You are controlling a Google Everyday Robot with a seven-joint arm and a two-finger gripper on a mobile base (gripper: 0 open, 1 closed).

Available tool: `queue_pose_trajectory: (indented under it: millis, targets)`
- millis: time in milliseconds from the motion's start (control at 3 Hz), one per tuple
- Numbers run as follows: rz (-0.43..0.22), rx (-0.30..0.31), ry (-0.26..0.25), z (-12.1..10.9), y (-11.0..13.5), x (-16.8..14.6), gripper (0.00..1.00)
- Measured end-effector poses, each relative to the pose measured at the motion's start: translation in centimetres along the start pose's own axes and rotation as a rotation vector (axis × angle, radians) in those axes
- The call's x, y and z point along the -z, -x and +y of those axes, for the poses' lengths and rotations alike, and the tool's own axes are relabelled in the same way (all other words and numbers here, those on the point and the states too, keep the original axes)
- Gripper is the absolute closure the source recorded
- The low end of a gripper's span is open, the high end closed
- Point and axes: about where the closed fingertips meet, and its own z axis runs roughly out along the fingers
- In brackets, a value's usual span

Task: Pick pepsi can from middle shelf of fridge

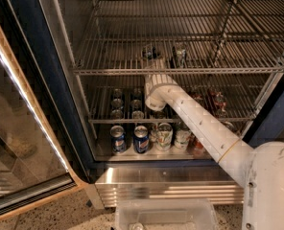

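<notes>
Gripper: your gripper [152, 61] is inside the fridge [46, 85], over the middle shelf [108, 72], well back from its front rail.
Grip: you cannot tell whether it is spread, closed or clamped on anything; the dark shapes at its tip merge with the can.
Pepsi can: the pepsi can [150, 50] stands upright on the middle shelf, right at the gripper's tip and in line with it; you cannot tell whether they touch.
Arm: your white arm [199, 128] rises from the lower right, crosses in front of the middle shelf and bends at the wrist just below the upper shelf's rail.
Right of the gripper: a pale silver-green can [179, 56] stands on the same shelf, just beside the gripper and apart from the pepsi can.
Below the gripper: through the middle shelf you see rows of cans on the cabinet floor at the left, and red cans [216, 101] off to the right beyond the arm.
Cabinet floor: two blue cans [117, 139] stand side by side down and left of the gripper; pale cans [164, 137] stand next to them, partly behind the arm.
Far left of the gripper: the glass door [17, 143] is swung open.
Bottom: the steel base panel [147, 188] runs under the opening, with a clear bin [166, 214] in front of it.
</notes>
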Motion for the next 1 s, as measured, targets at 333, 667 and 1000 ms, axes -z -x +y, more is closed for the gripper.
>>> queue_pose_trajectory:
  millis: [333,667,1000]
  targets:
    - [0.0,0.0,0.0,0.0,0.0,0.0,0.68]
    - [0.0,0.0,0.0,0.0,0.0,0.0,0.91]
    - [0.0,0.0,0.0,0.0,0.0,0.0,1.0]
